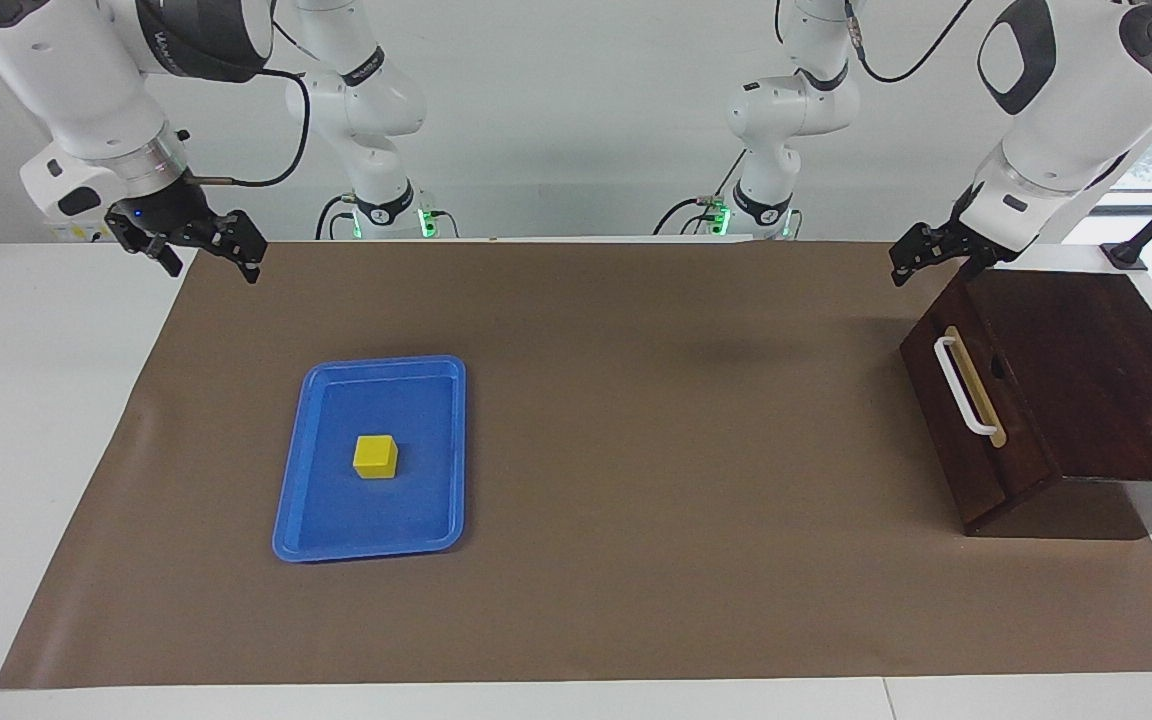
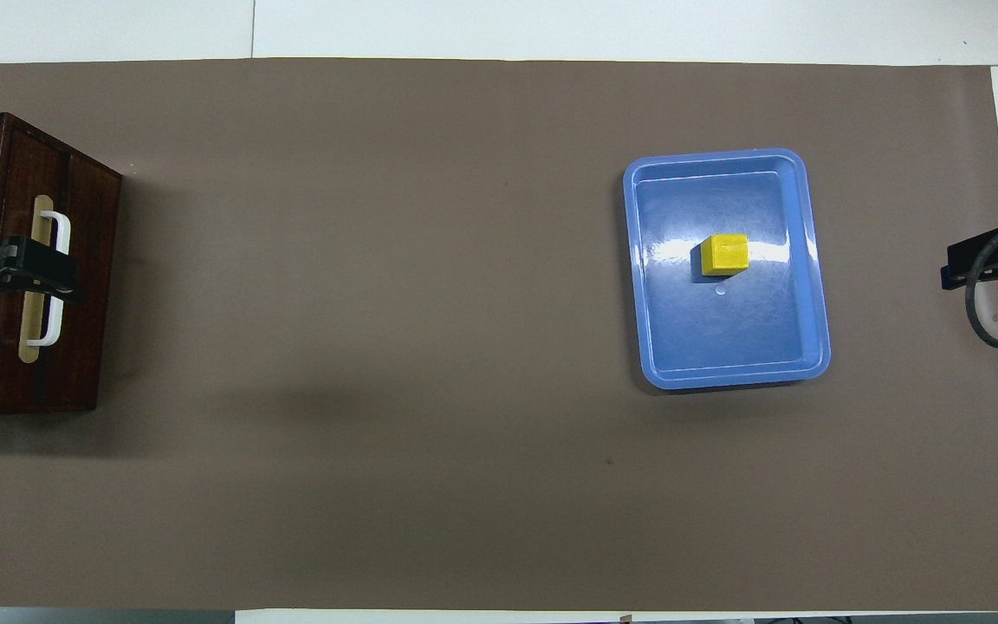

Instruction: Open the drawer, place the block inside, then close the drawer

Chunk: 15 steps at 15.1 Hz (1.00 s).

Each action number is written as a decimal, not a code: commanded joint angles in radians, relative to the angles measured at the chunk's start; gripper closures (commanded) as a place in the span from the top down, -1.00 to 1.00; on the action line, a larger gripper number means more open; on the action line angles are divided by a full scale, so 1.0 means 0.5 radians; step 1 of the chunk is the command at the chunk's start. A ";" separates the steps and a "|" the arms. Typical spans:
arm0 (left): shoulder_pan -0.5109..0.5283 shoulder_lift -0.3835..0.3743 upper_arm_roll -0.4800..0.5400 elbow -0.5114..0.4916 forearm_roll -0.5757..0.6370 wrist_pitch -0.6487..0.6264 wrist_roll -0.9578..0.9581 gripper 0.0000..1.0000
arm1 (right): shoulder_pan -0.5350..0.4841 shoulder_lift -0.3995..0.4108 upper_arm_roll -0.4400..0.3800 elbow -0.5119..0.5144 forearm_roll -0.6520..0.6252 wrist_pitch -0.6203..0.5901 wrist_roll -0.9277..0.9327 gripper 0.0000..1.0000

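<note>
The drawer is shut (white handle free). The block rests in the blue tray. The left gripper hangs above the middle of the box's handle side, the right gripper above the mat edge; both spread, empty.

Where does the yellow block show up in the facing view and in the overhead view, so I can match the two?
Facing view: the block sits in the blue tray, left of centre in the picture.
Overhead view: the block sits in the same tray, right of centre in the picture.
Shared landmark: the drawer with its white handle, at the left arm's end of the table.
</note>
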 commanded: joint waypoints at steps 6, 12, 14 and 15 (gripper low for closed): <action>-0.026 -0.040 0.031 -0.053 -0.007 0.041 0.023 1.00 | -0.026 0.159 0.005 -0.439 0.593 0.546 1.309 1.00; -0.026 -0.040 0.031 -0.053 -0.007 0.038 0.023 1.00 | -0.084 0.457 -0.004 -0.473 0.971 0.796 1.792 1.00; -0.023 -0.040 0.031 -0.053 -0.007 0.038 0.023 1.00 | -0.121 0.573 -0.004 -0.460 1.008 0.787 1.793 1.00; -0.023 -0.040 0.031 -0.053 -0.007 0.038 0.023 1.00 | -0.124 0.626 -0.004 -0.412 1.021 0.774 1.793 1.00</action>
